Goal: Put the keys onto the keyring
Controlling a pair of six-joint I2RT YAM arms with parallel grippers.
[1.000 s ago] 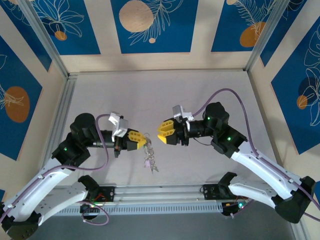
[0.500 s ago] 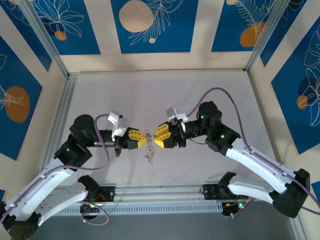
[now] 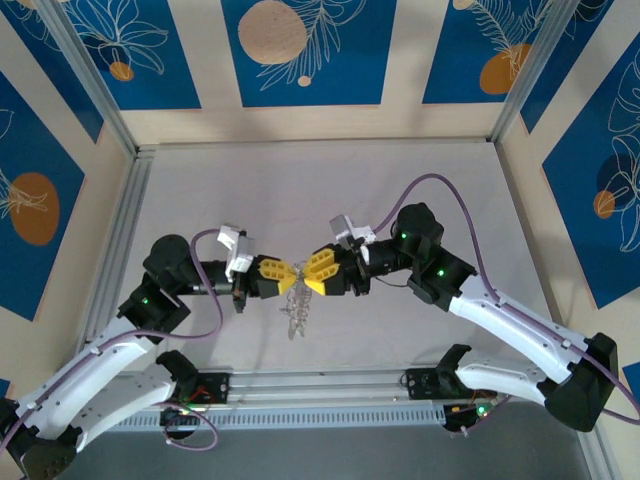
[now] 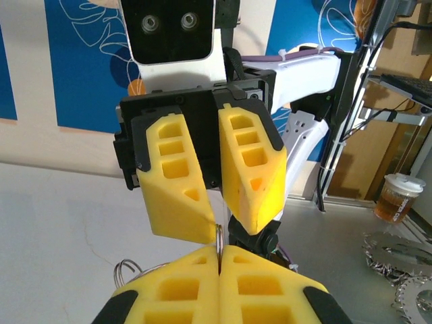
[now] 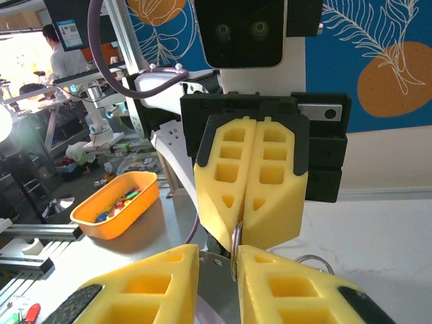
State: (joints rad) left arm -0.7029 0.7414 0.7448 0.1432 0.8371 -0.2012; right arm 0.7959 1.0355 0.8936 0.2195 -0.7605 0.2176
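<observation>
Hanging at the centre of the top view, the keyring (image 3: pixel 295 290) lies between two sets of yellow fingers. The keys (image 3: pixel 298 320) form a small bundle just below it in the frame, over the grey table (image 3: pixel 400 190). The bundle is too small to show whether every key is already threaded.

Left gripper (image 4: pixel 219 255): the fingers are pressed together on the thin wire edge of the ring, at lower centre of the left wrist view.

Right gripper (image 5: pixel 217 262): the fingers are slightly apart at the bottom of the right wrist view. They straddle the same wire edge without clamping it.

Likely risks from this pose:
- (a) The left pinch covers only a sliver of wire. A sideways nudge from the right fingers could twist the ring free and drop it with the keys.
- (b) The two sets of fingertips are nearly touching, so an off-line advance could make them collide.
- (c) The hanging keys could snag on a finger edge.
- (d) If the right fingers close beside the wire rather than on it, the ring would be left unsupported once the left lets go.
</observation>
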